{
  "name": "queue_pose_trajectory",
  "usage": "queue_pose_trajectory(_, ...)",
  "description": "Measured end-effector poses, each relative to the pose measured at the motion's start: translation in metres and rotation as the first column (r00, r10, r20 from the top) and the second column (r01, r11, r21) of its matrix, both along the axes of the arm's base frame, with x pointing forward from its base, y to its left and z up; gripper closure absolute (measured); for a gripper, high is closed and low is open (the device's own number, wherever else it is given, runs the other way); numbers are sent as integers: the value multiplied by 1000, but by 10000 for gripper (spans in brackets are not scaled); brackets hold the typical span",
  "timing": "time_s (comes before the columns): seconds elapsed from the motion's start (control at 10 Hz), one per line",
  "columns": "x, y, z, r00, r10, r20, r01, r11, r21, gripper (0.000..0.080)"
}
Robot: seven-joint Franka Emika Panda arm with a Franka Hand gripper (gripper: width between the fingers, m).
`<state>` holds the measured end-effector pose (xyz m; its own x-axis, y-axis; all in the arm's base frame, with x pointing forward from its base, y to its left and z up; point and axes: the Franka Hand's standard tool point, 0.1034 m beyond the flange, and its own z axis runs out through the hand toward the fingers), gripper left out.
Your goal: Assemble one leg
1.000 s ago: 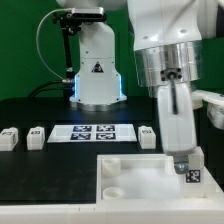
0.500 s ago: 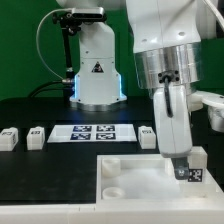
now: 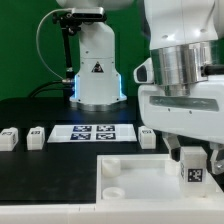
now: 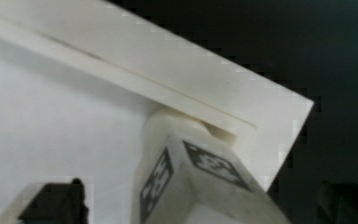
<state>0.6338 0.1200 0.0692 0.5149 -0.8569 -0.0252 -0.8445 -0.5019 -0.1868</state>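
Observation:
A white leg (image 3: pixel 190 169) with a black-and-white tag stands upright in the corner socket of the large white plate (image 3: pixel 135 180), at the exterior view's right. My gripper (image 3: pixel 195 158) hangs straight over it, jaws spread on either side of the leg with gaps showing. In the wrist view the leg (image 4: pixel 202 170) rises between the two dark fingertips (image 4: pixel 55 203), touching neither, at the plate's corner (image 4: pixel 87 110). Three more legs lie on the black table: two at the exterior view's left (image 3: pixel 9 138) (image 3: pixel 36 135), and one behind the plate (image 3: pixel 148 136).
The marker board (image 3: pixel 93 131) lies flat behind the plate. The arm's white base (image 3: pixel 97 70) stands at the back with a cable looping at its left. The table around it is black.
The hand has turned about its vertical axis and now shows its broad side. It gripped the leg before; now the fingers stand apart from it. The leg stays in the corner.

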Motion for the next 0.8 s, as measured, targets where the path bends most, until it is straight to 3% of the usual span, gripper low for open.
queue_pose_trajectory(0.1,0,-1,0,989,149,12,-148,988,-35,151)
queue_pose_trajectory(0.3,1,-5,-2,852,523,13,-517,846,-132,151)
queue_pose_trajectory(0.4,4,-9,-1,787,616,22,-605,779,-164,151)
queue_pose_trajectory(0.5,6,-12,-1,796,604,43,-587,788,-187,151)
queue_pose_trajectory(0.6,5,-11,-2,828,559,42,-545,821,-172,237)
queue_pose_trajectory(0.7,5,-12,-2,825,563,42,-549,817,-174,372)
queue_pose_trajectory(0.8,5,-11,-2,858,512,45,-500,851,-161,372)
